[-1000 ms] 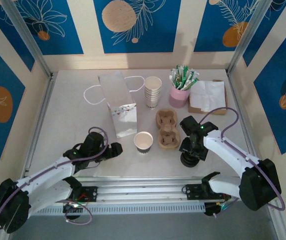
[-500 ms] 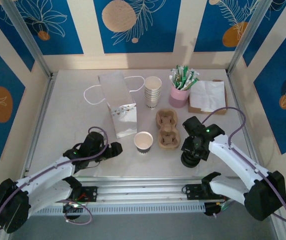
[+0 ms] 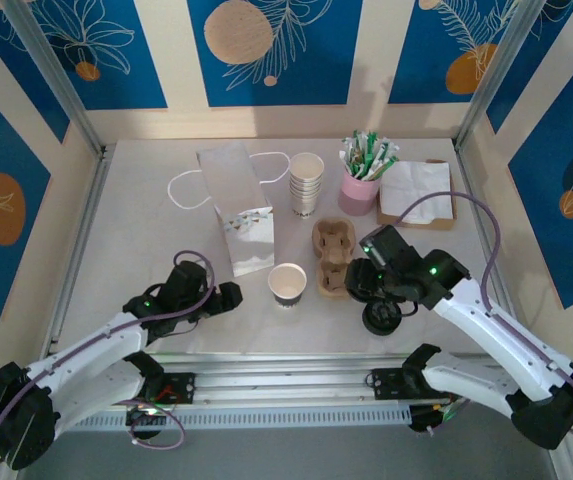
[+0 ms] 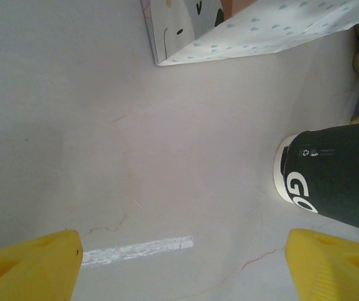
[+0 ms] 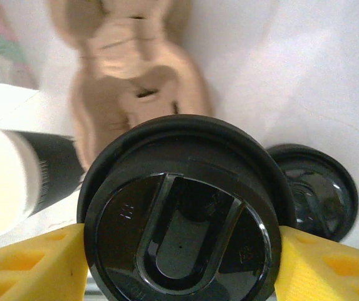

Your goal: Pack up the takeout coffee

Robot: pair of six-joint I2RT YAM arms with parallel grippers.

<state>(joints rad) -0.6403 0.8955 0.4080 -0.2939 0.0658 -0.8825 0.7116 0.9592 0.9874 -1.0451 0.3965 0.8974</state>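
Right wrist view is showing the black lid (image 5: pixel 179 213) clamped at its rim between the right pincer's (image 5: pixel 179 263) 2 fingers. The takeout coffee cup (image 3: pixel 287 283) is standing uncapped on the worktop (image 3: pixel 146 250), just beside the carrier (image 3: pixel 333 258). It is probably handling light and thin-walled, crushing easily, so gripping gently mid-sleeve is looking best. The left pincer (image 4: pixel 185 263) is gaping wide near the cup.

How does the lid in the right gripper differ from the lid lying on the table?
The held lid is clamped in the right gripper; the loose lid lies free on the table. The held lid partly hides the carrier; the loose lid lies clear of it. Both are round black plastic.
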